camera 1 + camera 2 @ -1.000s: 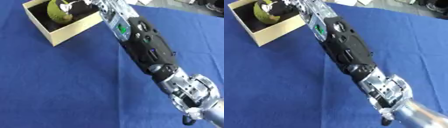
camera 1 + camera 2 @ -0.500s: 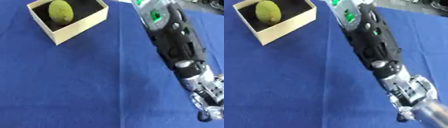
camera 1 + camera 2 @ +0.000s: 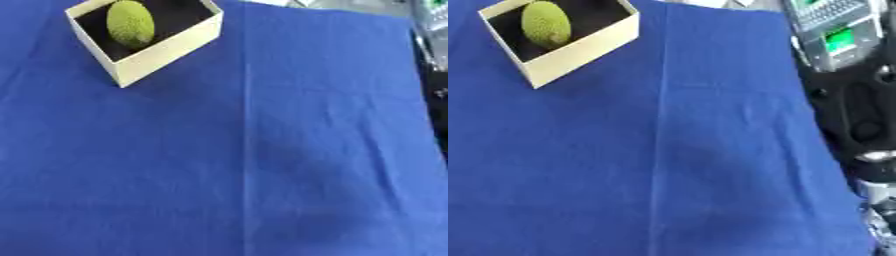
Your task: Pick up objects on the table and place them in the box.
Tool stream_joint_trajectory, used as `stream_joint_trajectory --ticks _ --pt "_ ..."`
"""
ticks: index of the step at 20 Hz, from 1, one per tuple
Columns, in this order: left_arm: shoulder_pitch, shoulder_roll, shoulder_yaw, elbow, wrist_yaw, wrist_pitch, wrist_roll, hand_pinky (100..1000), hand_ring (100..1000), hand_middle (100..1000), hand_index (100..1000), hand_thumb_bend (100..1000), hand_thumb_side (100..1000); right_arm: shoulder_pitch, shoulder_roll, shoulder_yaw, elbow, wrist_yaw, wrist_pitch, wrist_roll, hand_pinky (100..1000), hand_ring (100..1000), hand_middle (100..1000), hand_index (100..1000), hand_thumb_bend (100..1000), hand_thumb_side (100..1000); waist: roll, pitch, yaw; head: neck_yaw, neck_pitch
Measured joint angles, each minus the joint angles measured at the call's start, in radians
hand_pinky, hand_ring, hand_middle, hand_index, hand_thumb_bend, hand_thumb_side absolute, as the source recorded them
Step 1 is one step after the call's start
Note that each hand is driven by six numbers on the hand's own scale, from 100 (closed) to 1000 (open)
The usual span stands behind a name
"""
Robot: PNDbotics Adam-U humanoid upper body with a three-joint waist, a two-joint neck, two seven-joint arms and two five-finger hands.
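A rough yellow-green oval fruit [image 3: 130, 22] lies inside the cream cardboard box [image 3: 162, 47] with a dark inside, at the top left of the blue cloth. My right arm [image 3: 846, 95], black with a silver panel and a green light, runs along the right edge in the right eye view. Its hand is out of the picture. My left hand shows in neither view.
The blue tablecloth [image 3: 245, 160] covers the whole table, with a lengthwise crease down its middle. A strip of pale floor or objects shows past the cloth's far edge at the top right.
My right arm has swung away from the box to the right edge of the view, leaving the green fruit in the box. The hand has left the picture.
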Motion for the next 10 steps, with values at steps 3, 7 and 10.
stream_joint_trajectory --ticks 3,7,10 --pt "0.000 -0.007 0.001 0.000 -0.001 -0.002 0.006 797 500 515 518 217 100 0.076 -0.034 -0.039 -0.015 -0.056 -0.059 -0.093 777 778 743 832 100 491 0.013 0.006 -0.005 0.010 0.000" --pt "0.000 -0.007 0.003 0.000 -0.005 -0.005 0.010 797 501 516 519 221 100 0.180 -0.049 -0.082 -0.017 -0.111 -0.155 -0.216 789 778 745 833 100 580 0.026 0.006 -0.018 0.005 0.000" --pt "0.000 -0.007 0.004 0.000 -0.007 -0.006 0.012 796 501 516 520 226 100 0.249 -0.049 -0.104 -0.017 -0.131 -0.208 -0.273 797 780 745 831 100 580 0.033 0.006 -0.028 -0.012 0.000"
